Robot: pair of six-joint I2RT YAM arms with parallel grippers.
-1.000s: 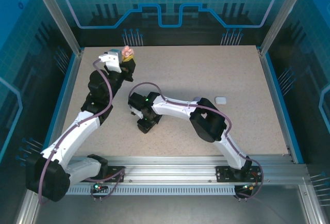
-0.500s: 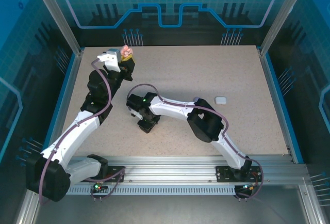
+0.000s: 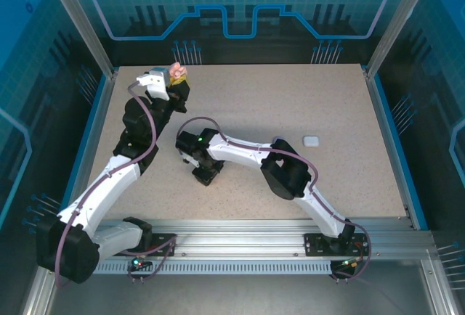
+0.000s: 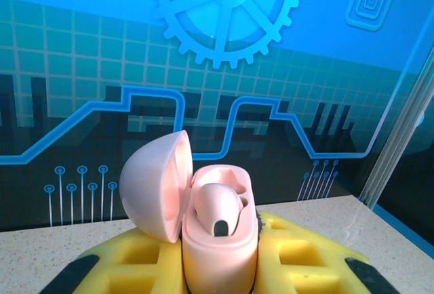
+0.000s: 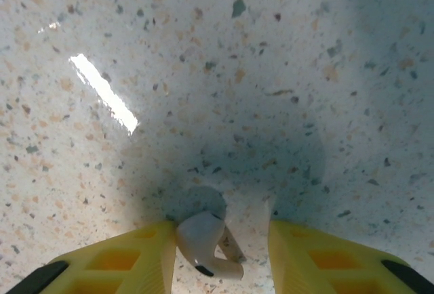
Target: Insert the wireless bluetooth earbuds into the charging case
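Each arm is made of smooth white links and chunky black joints, the left arm [image 3: 109,184] and the right arm [image 3: 243,154] alike. A thin grey-purple cable [image 3: 150,130] runs along each one in loose loops. A small green light [image 3: 199,139] shines on the right arm. The fingers [image 4: 139,257] are yellow, with square hollows in them.

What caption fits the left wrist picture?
The left gripper clamps an open pink charging case, one pink earbud seated inside.
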